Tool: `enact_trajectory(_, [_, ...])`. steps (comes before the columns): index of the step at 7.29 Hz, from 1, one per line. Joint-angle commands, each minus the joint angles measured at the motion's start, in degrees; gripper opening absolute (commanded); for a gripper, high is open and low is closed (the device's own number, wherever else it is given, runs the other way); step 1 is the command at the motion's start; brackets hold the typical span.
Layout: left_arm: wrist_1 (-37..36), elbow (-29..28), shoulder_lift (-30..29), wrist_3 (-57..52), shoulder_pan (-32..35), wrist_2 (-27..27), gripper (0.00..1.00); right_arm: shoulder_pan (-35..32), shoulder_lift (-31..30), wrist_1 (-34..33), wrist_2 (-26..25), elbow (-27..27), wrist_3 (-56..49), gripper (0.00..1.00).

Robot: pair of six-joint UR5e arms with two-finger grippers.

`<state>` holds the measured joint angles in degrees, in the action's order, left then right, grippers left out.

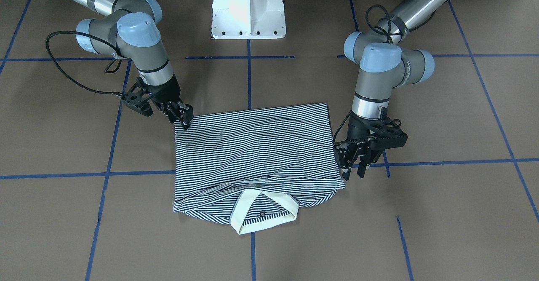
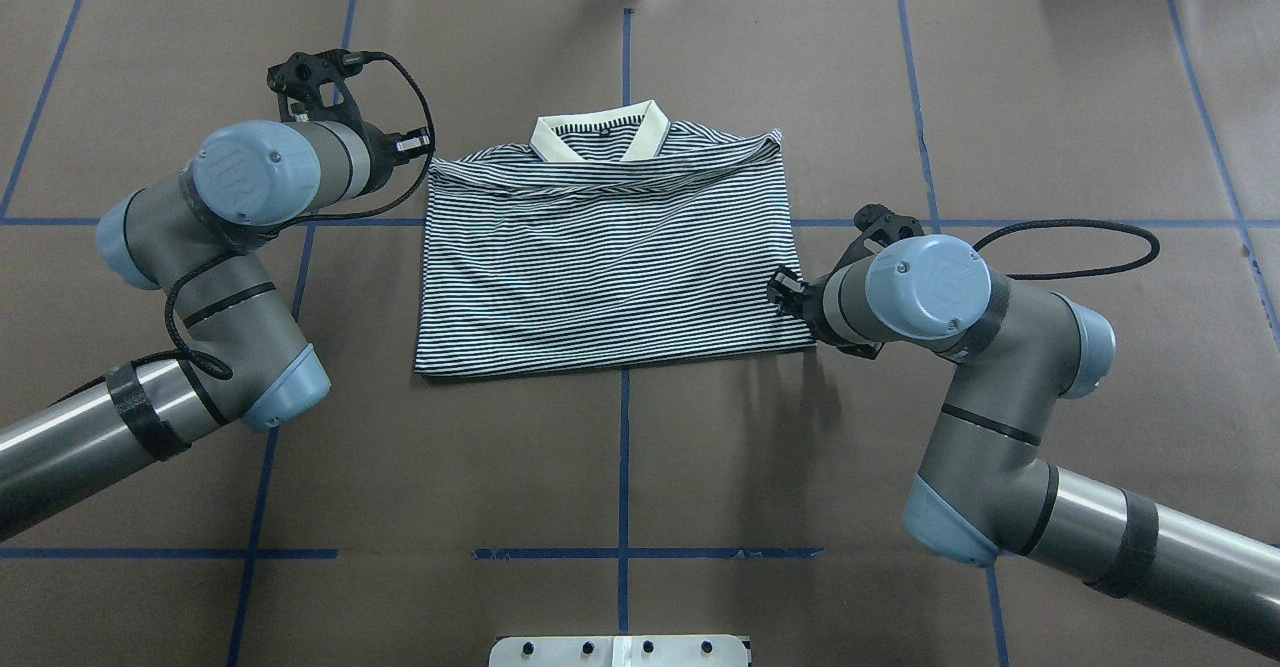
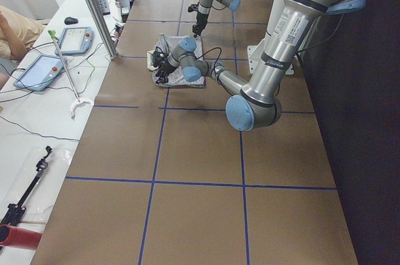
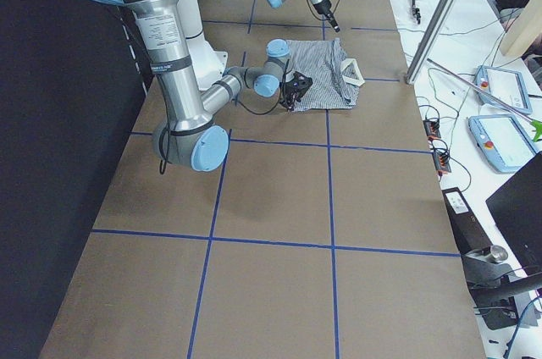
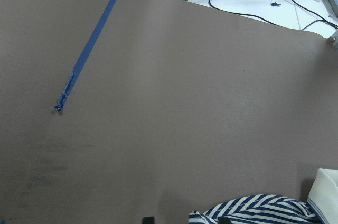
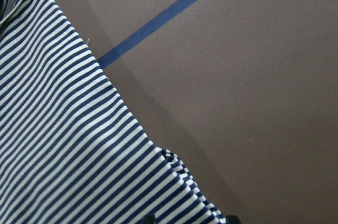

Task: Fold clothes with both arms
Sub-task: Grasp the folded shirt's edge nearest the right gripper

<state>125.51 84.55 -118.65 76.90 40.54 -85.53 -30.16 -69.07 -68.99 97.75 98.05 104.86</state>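
The striped polo shirt [image 1: 257, 154] lies folded into a flat rectangle in the middle of the desk [image 1: 63, 213], cream collar [image 1: 262, 226] away from the robot. The left hand [image 1: 354, 169] hangs just beside the shirt's shoulder edge, fingers spread, gripping nothing. The right hand [image 1: 184, 121] touches the opposite hem corner (whether it pinches cloth, I cannot tell).

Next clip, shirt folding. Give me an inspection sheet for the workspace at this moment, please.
surface: brown table with a blue tape grid.
job's things: striped polo shirt folded to a rectangle, lying flat, cream collar at the edge far from the robot.
clutter: nothing seen on the table.
grippers: left gripper open, beside the shirt's edge; right gripper at a shirt corner, open or shut unclear.
cables: black cable loops at both wrists.
surroundings: white pedestal base; side bench with teach pendants; part of a person.
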Motion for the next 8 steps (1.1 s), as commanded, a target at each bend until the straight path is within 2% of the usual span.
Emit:
enact_trajectory(1, [0.00,0.00,0.00,-0.09,0.41,0.28,0.50,0.10,-0.10,0.00,0.07,-0.14,-0.01,0.27])
enact_trajectory(2, [0.00,0.00,0.00,-0.09,0.41,0.28,0.50,0.11,-0.02,0.00,0.07,0.12,-0.01,0.22])
enact_trajectory(3, [0.00,-0.09,0.00,-0.09,0.41,0.28,0.50,-0.07,-0.02,0.00,0.16,0.47,-0.09,0.36])
enact_trajectory(4, [0.00,0.00,0.00,0.00,0.41,0.28,0.50,-0.16,-0.19,0.00,0.16,0.56,-0.01,0.55])
enact_trajectory(5, [0.00,0.00,0.00,0.00,0.41,0.28,0.50,-0.16,-0.71,0.00,0.07,0.74,-0.01,0.65])
enact_trajectory(6, [-0.09,0.00,-0.09,0.00,0.41,0.28,0.50,-0.16,-0.98,0.00,0.07,0.83,-0.01,0.69])
enact_trajectory(8, [-0.09,0.00,-0.18,0.09,0.41,0.28,0.50,-0.07,-1.16,0.00,-0.02,0.74,0.08,0.70])
